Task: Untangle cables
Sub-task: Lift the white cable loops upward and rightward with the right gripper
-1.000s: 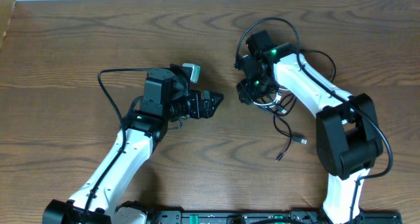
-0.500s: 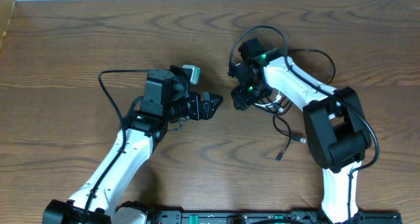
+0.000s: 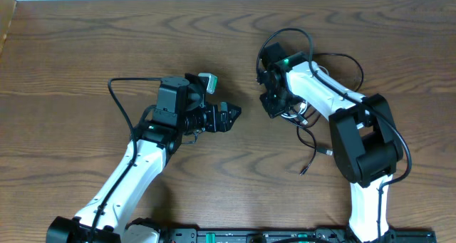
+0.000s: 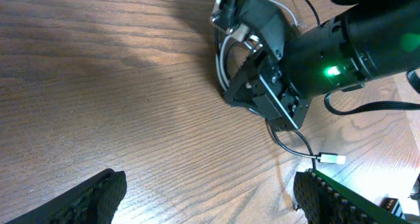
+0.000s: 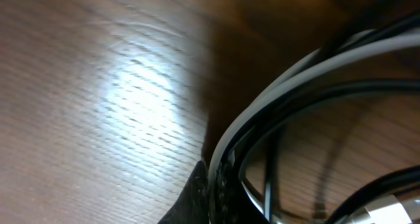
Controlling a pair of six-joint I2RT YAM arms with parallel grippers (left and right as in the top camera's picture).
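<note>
Right of the table's middle, my right gripper pinches the cables, a small tangle with loose ends trailing toward the near edge; my left gripper hangs wide, empty; anchoring looks done; next my left should take another strand and pull apart.

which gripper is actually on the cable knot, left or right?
The right gripper: it is shut on the cables, with cords running right past its fingertip. The left gripper hangs open off to the side, touching no cord.
</note>
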